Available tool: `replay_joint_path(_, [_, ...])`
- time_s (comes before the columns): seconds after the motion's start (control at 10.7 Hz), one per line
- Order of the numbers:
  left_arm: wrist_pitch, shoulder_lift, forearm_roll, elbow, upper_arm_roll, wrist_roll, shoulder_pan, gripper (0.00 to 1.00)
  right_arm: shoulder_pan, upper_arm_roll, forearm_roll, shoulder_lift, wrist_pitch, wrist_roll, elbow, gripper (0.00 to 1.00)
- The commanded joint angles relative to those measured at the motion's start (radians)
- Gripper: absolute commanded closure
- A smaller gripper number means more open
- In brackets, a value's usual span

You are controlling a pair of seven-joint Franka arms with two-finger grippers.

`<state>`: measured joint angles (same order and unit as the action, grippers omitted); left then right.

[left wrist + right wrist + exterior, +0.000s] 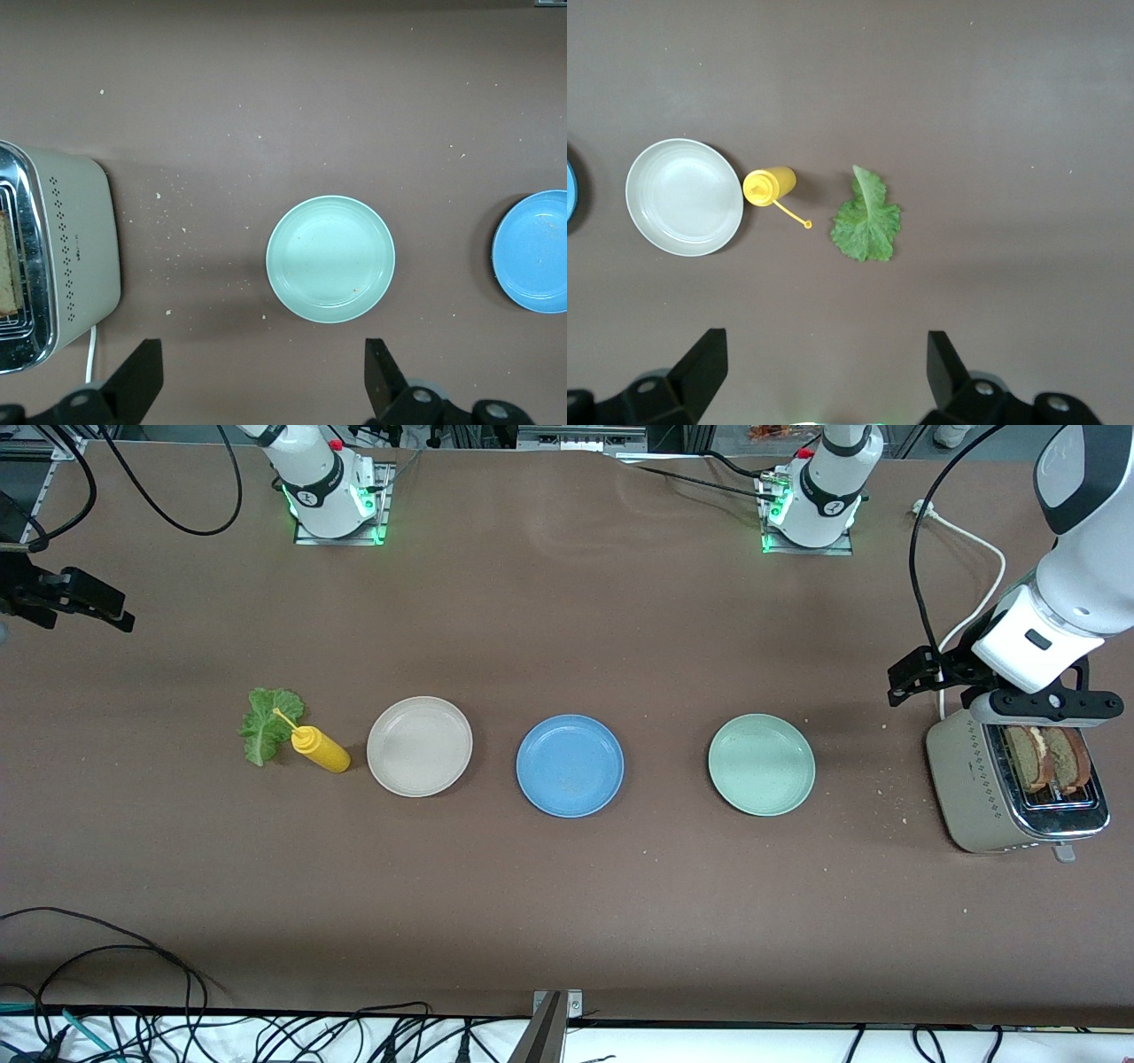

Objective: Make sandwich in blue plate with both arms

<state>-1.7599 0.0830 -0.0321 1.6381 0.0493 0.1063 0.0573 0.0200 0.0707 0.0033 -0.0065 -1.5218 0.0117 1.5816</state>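
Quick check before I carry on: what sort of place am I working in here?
Most likely a robotics lab bench staged as a kitchen: two arm bases bolted to a brown table, loose cables along its edge, plus a toaster holding bread slices and three plates, including the blue plate.

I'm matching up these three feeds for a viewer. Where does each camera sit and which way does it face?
Front view: high across the table, facing both arm bases; left pincer by the toaster.
Left wrist view: looks down on the green plate; its open fingertips show.
Right wrist view: looks down on the lettuce; its open fingertips show.
Shared: the blue plate appears in all three.
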Motion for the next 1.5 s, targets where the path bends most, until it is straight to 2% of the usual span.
replay_joint_path(0.0, [0.017, -0.006, 0.018, -0.001, 0.006, -0.007, -0.001, 0.00, -0.006, 0.000, 0.006, 0.011, 0.009, -0.007, -0.052, 0.00])
replay_joint_path(0.37, [0.031, -0.005, 0.018, -0.001, 0.004, -0.007, -0.010, 0.00, -0.002, -0.005, 0.010, 0.040, 0.011, -0.006, -0.058, 0.00])
replay_joint_path(1.41, [0.117, -0.006, 0.018, -0.001, 0.001, -0.014, -0.016, 0.00, 0.006, -0.012, 0.000, 0.042, 0.020, -0.006, -0.057, 0.00])
